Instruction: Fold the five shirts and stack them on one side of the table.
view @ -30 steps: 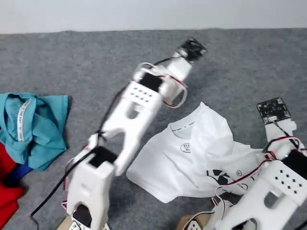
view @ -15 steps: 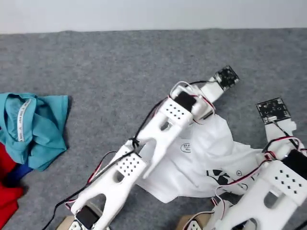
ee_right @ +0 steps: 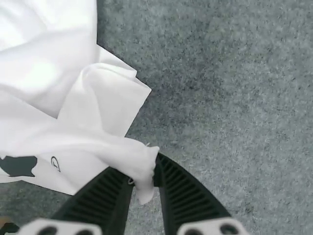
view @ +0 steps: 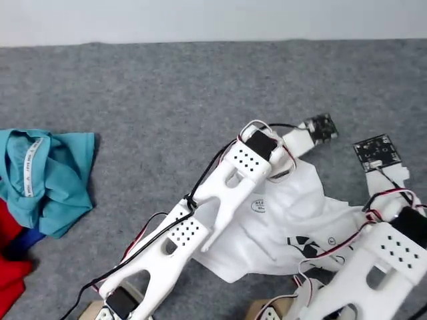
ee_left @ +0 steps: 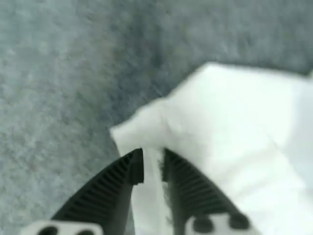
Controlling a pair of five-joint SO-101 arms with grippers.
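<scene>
A crumpled white shirt [view: 273, 220] with a dark print lies at the right front of the grey table. In the left wrist view my left gripper [ee_left: 152, 168] is closing on a fold of the white shirt [ee_left: 234, 127] at its edge. The left arm [view: 247, 160] stretches from the front across the shirt to its far edge. In the right wrist view my right gripper [ee_right: 145, 177] is shut on a corner of the white shirt [ee_right: 63, 93]. The right arm [view: 390, 250] stands at the shirt's right side.
A teal shirt [view: 50, 173] lies bunched at the left edge, with a red shirt [view: 10, 257] and a bit of blue cloth [view: 23, 239] in front of it. Bare grey table [view: 153, 100] spans the back and the middle.
The left arm has swung right and toward the front, from the back centre down onto the white shirt's far edge. The right arm has hardly moved.
</scene>
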